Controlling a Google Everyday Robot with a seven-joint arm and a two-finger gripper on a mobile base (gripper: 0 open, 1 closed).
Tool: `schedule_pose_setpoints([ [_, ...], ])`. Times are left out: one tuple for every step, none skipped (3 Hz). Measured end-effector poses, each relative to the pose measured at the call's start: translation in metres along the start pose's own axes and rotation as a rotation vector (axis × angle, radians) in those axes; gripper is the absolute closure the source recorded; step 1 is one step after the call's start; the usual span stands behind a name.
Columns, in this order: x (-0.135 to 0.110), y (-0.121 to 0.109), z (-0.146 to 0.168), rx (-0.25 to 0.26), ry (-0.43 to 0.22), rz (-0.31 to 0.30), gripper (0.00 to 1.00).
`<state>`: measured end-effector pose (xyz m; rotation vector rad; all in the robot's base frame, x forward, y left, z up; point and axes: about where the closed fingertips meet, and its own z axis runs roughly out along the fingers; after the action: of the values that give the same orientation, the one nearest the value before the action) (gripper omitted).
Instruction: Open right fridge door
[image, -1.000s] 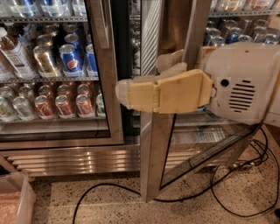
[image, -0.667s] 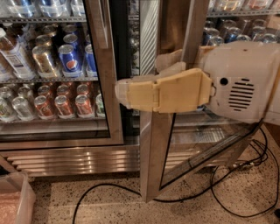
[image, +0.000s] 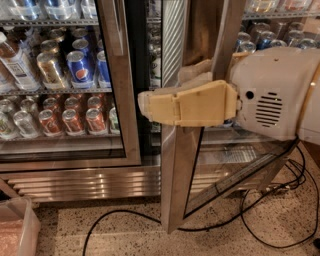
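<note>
The fridge (image: 80, 180) is a wide steel drinks cooler with shelves of cans. Its right fridge door (image: 179, 170), glass in a broad steel frame, stands swung partly outward, leaving a dark gap beside the left door. My gripper (image: 161, 94) reaches in from the right at mid-height. It straddles the door's free vertical edge: one beige finger (image: 190, 106) lies across the front of the frame and the other shows behind it. The gripper is open around that frame. The white arm housing (image: 272, 100) covers part of the glass.
The left door (image: 120, 100) is closed, with Pepsi and red cans behind it. Black cables (image: 125, 216) trail over the speckled floor under the open door. A pale plastic bin (image: 17, 227) sits at the bottom left. A slatted grille runs along the base.
</note>
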<state>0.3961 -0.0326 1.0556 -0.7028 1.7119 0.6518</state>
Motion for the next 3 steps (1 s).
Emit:
schedule_pose_setpoints([
  [-0.0002, 0.0001, 0.0, 0.0, 0.0, 0.0, 0.0],
  [-0.0044, 0.0014, -0.0012, -0.012, -0.006, 0.003, 0.0],
  [-0.004, 0.0007, -0.0015, -0.011, -0.005, 0.003, 0.0],
])
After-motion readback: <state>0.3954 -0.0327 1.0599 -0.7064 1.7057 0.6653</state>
